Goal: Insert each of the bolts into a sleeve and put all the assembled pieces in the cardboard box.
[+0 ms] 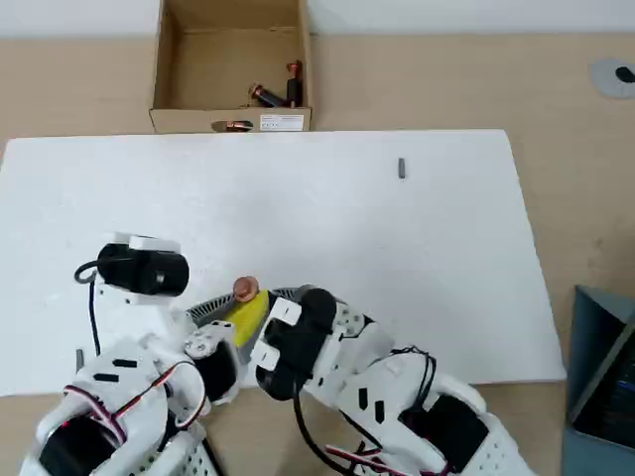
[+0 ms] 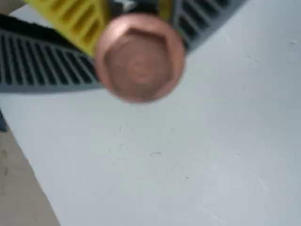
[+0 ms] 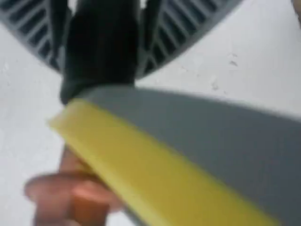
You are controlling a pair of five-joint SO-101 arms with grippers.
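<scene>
My left gripper [image 2: 136, 12] is shut on a copper bolt [image 2: 139, 59], whose hexagonal head faces the left wrist camera between a yellow and a grey finger. From above, the bolt head [image 1: 245, 289] stands over the near middle of the white mat [image 1: 327, 218]. My right gripper [image 3: 101, 23] is shut on a black sleeve [image 3: 99, 52]. The sleeve lines up with the bolt [image 3: 70, 193], but the left arm's yellow finger [image 3: 155, 165] hides where they meet. The cardboard box [image 1: 167, 69] holds assembled pieces [image 1: 278, 94].
One more copper piece [image 1: 233, 126] lies at the box's front wall. A small grey piece [image 1: 402, 168] lies on the mat at the far right, and another small grey piece [image 1: 79, 358] lies near its left front edge. A dark bin [image 1: 600, 377] stands at the right.
</scene>
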